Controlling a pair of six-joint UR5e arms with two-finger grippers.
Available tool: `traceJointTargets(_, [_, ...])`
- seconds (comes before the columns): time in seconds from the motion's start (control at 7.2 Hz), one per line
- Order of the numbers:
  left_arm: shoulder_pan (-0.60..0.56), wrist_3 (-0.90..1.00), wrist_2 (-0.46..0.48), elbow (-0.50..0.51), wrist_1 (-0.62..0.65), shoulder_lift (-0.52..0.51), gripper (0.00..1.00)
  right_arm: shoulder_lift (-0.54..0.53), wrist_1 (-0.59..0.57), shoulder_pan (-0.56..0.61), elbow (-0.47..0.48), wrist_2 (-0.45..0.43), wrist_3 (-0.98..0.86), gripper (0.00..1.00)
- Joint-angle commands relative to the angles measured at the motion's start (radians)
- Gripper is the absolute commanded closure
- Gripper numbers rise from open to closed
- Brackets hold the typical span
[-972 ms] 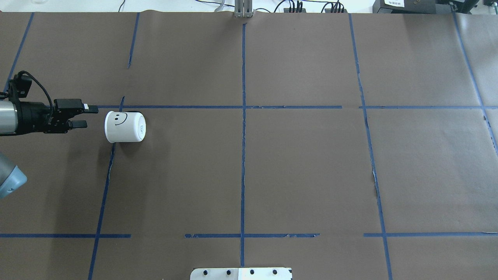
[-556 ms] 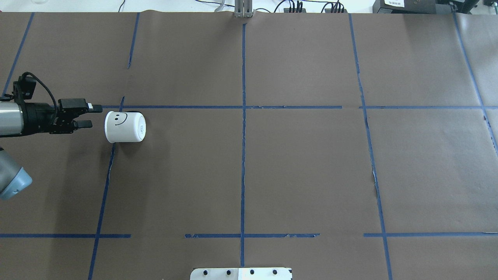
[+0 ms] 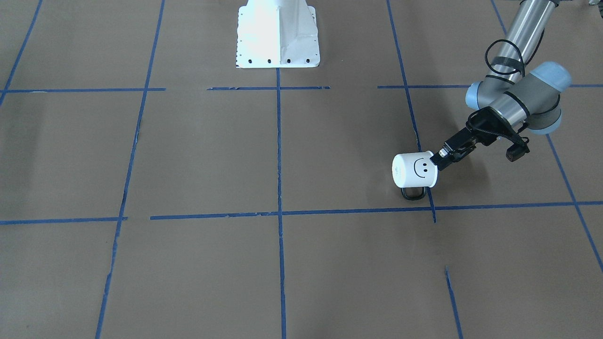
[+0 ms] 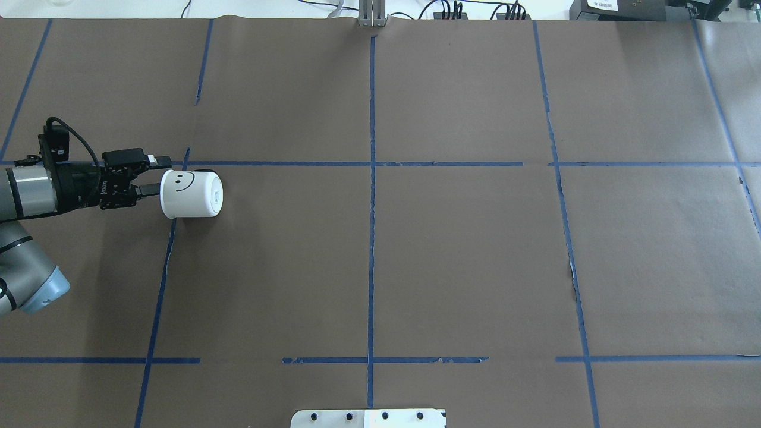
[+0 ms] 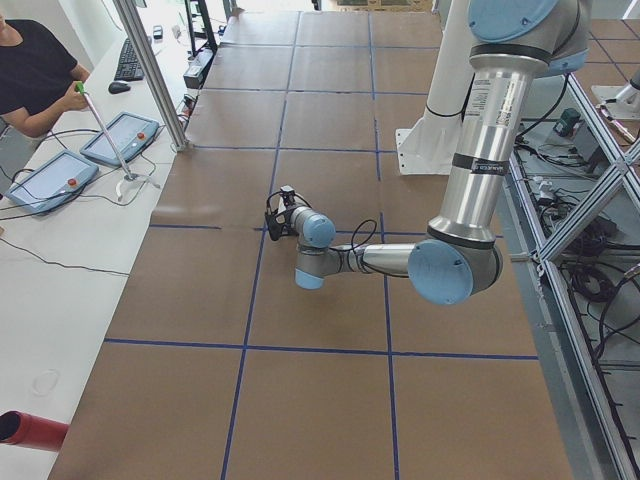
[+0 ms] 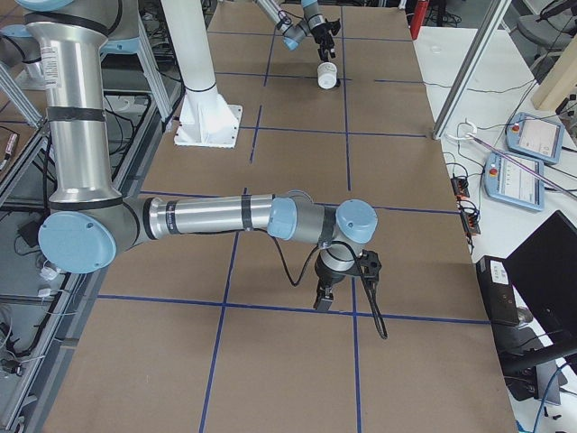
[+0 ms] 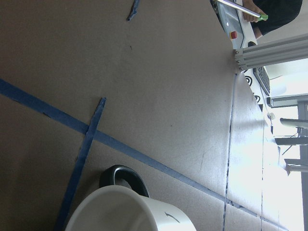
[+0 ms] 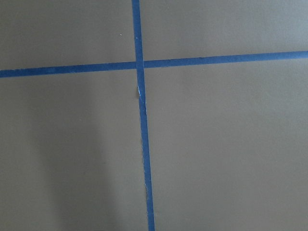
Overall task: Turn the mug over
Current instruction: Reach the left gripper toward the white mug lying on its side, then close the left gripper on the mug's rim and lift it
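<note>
Left wrist view's bottom edge cuts off mug [image 7: 130, 211]; handle [image 4: 203, 172] mostly hidden overhead (only a black sliver). Right gripper: open. Exterior left: mug behind left arm [image 5: 318, 230].

Brown paper [image 4: 464, 255] is covering the whole table, and blue tape lines [image 4: 371, 238] are dividing it into a grid (some strips are looking torn and ragged). At the side bench a person in a black shirt [image 5: 35, 65] is holding a green-tipped stick [image 5: 100, 126] over two tablets [image 5: 118, 145] with red buttons. A keyboard [image 5: 129, 60] is lying beyond them, and a red cylinder [image 5: 28, 430] is lying at the bench's near end.
</note>
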Motion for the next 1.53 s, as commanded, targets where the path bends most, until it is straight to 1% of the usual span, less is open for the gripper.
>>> traceJointTargets(0.0, [0.025, -0.011, 0.020, 0.002, -0.002, -0.010, 0.00, 0.000, 0.000, 0.000, 0.000, 0.000, 0.000, 0.00])
traceJointTargets(0.14, [0.035, -0.012, 0.029, 0.004, -0.002, -0.012, 0.02, 0.000, 0.000, 0.000, 0.000, 0.000, 0.000, 0.00])
traceJointTargets(0.28, [0.038, -0.012, 0.031, 0.013, -0.003, -0.020, 0.17, 0.000, 0.000, 0.000, 0.000, 0.000, 0.000, 0.00])
traceJointTargets(0.42, [0.038, -0.012, 0.031, 0.016, -0.002, -0.021, 0.46, 0.000, 0.000, 0.000, 0.000, 0.000, 0.000, 0.00])
traceJointTargets(0.56, [0.038, -0.012, 0.031, 0.016, -0.002, -0.024, 0.70, 0.000, 0.000, 0.000, 0.000, 0.000, 0.000, 0.00])
traceJointTargets(0.69, [0.038, -0.026, 0.031, 0.016, 0.000, -0.029, 0.97, 0.000, 0.000, 0.000, 0.000, 0.000, 0.000, 0.00])
traceJointTargets(0.83, [0.039, -0.087, 0.029, 0.009, 0.009, -0.047, 1.00, 0.000, 0.000, 0.000, 0.000, 0.000, 0.000, 0.00])
traceJointTargets(0.97, [0.038, -0.141, 0.020, 0.001, 0.026, -0.078, 1.00, 0.000, 0.000, 0.000, 0.000, 0.000, 0.000, 0.00])
traceJointTargets(1.11, [0.038, -0.153, 0.009, -0.040, 0.065, -0.079, 1.00, 0.000, 0.000, 0.000, 0.000, 0.000, 0.000, 0.00])
traceJointTargets(1.25, [0.035, -0.169, -0.064, -0.116, 0.170, -0.076, 1.00, 0.000, 0.000, 0.000, 0.000, 0.000, 0.000, 0.00])
traceJointTargets(1.39, [0.033, -0.179, -0.101, -0.202, 0.285, -0.078, 1.00, 0.000, 0.000, 0.000, 0.000, 0.000, 0.000, 0.00])
